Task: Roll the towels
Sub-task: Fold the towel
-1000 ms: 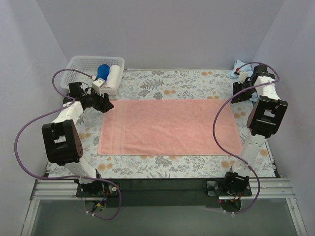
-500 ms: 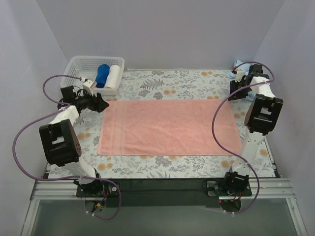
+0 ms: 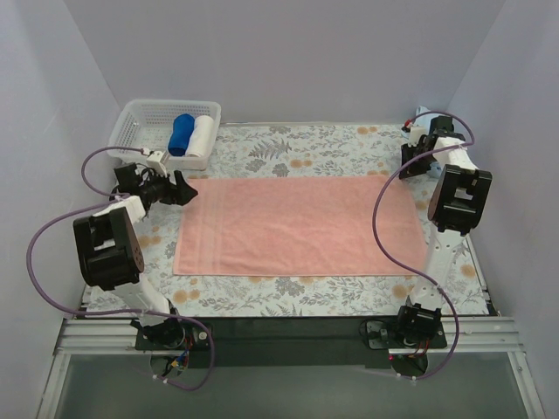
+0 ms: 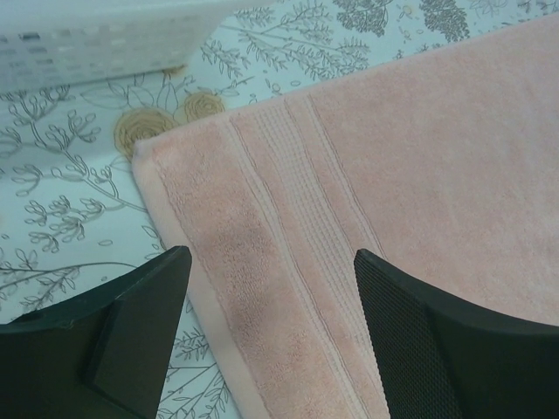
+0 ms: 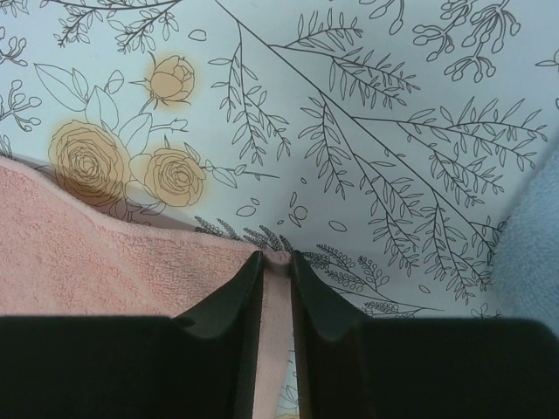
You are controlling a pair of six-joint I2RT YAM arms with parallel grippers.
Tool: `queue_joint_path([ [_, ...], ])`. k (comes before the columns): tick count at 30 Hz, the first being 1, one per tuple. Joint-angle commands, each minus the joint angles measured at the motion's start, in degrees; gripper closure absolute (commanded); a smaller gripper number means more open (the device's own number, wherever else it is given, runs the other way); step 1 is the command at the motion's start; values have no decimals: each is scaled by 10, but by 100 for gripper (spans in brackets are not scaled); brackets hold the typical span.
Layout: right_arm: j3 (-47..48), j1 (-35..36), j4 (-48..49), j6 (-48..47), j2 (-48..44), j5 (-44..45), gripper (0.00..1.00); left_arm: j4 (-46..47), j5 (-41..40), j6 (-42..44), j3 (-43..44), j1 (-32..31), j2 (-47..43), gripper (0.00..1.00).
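The salmon-pink towel (image 3: 297,225) lies spread flat on the floral tablecloth. My left gripper (image 3: 185,191) is at its far-left corner. In the left wrist view that gripper (image 4: 271,255) is open, its jaws low over the towel's (image 4: 393,157) short hem, one on each side of the striped band. My right gripper (image 3: 408,170) is at the far-right corner. In the right wrist view it (image 5: 277,260) is shut on the pink towel's (image 5: 96,262) corner edge. The light sky-blue towel (image 5: 534,236) shows only as a strip at the right border of that view.
A white basket (image 3: 140,122) at the far left holds a dark blue roll (image 3: 182,133) and a white roll (image 3: 203,133); its wall (image 4: 87,44) is just beyond the left gripper. Walls close in the table on three sides.
The left gripper swung out left, came back to the towel's corner and opened wider. The right gripper shifted left onto the far-right corner and closed on the towel's edge.
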Motion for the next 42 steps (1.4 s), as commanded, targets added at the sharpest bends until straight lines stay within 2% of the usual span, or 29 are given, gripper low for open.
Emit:
queue_joint_path([
  [1, 9, 4, 4, 0, 6, 2, 80, 61, -19, -63, -18, 1, 10, 30],
  [6, -3, 4, 3, -12, -3, 9, 91, 101, -27, -90, -32, 1, 33, 31],
  [7, -2, 4, 2, -11, -4, 12, 99, 106, -34, -93, -33, 1, 37, 32],
  [15, -5, 4, 0, -9, -19, 13, 99, 175, -70, -131, -24, 3, 80, 41],
  [25, -2, 6, -11, -15, -23, 22, 99, 233, -70, -188, 8, 14, 147, 53],
  [42, 9, 6, -19, -23, -21, 31, 99, 278, -28, -227, 46, 15, 216, 57],
])
